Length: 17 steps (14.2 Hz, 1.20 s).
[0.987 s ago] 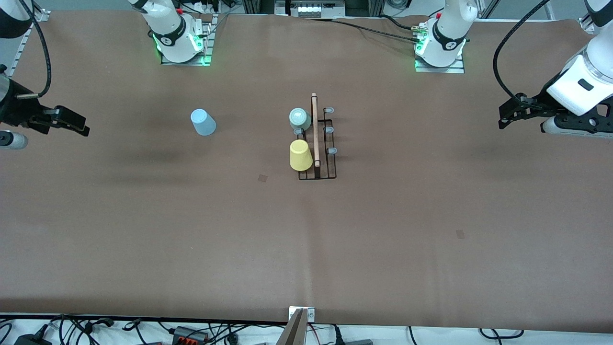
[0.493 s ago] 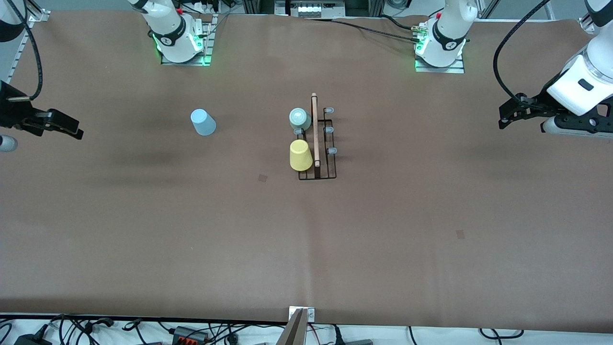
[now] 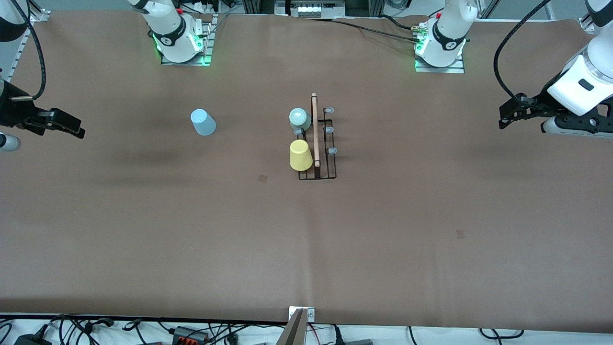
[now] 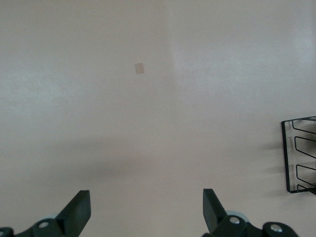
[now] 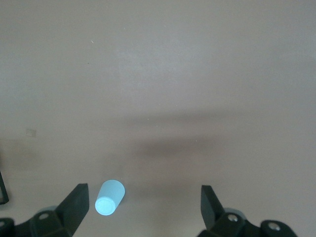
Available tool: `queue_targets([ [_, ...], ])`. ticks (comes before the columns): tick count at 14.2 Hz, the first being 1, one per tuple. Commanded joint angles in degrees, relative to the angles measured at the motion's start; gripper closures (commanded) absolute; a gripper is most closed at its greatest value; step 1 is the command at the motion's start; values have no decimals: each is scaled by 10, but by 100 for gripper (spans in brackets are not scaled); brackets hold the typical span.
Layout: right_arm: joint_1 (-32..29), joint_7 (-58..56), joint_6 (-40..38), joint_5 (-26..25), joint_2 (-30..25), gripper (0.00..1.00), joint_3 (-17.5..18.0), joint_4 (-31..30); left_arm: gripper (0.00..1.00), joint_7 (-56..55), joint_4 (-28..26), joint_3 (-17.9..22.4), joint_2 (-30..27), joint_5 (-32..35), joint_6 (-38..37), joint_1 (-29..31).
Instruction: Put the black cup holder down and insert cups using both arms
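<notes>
Clearly found one cup outside the rack: saw the light blue cup (image 3: 203, 122) mouth-down on the table (image 3: 383, 230), well apart from the black cup holder (image 3: 317, 165) and toward the right arm's end. Found the holder mid-table, with its wooden handle (image 3: 315, 129) running toward and away from the front camera. Counted the mint cup (image 3: 300, 118) and the yellow cup (image 3: 300, 155) already seated on the side facing the right arm, the mint one farther from the front camera, with a bare peg (image 3: 298, 131) between them. Noted three more bare pegs on the side facing the left arm.

Placed the right gripper (image 3: 67, 125) up over the right arm's end of the table, fingers spread and holding nothing. Caught the blue cup low in the right wrist view (image 5: 109, 197), roughly in line with the gap between the fingers. Placed the left gripper (image 3: 510, 115) over the left arm's end, likewise spread and empty, waiting, with only a corner of the holder (image 4: 298, 155) in its wrist view.

Judged the right gripper the better placed: cup between it and the holder, so a reach inward along the table's length.
</notes>
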Motion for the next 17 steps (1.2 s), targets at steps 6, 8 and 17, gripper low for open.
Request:
queue_targets([
  [6, 26, -3, 4, -22, -13, 0, -9, -11, 0, -2, 10, 3, 2, 3, -10, -2],
  [8, 23, 0, 7, -19, -17, 0, -7, -14, 0, -1, 10, 3, 2, 3, -10, -1],
  [17, 19, -5, 5, -11, -7, 0, -6, 2, 0, -1, 12, 3, 3, 3, -10, -2],
])
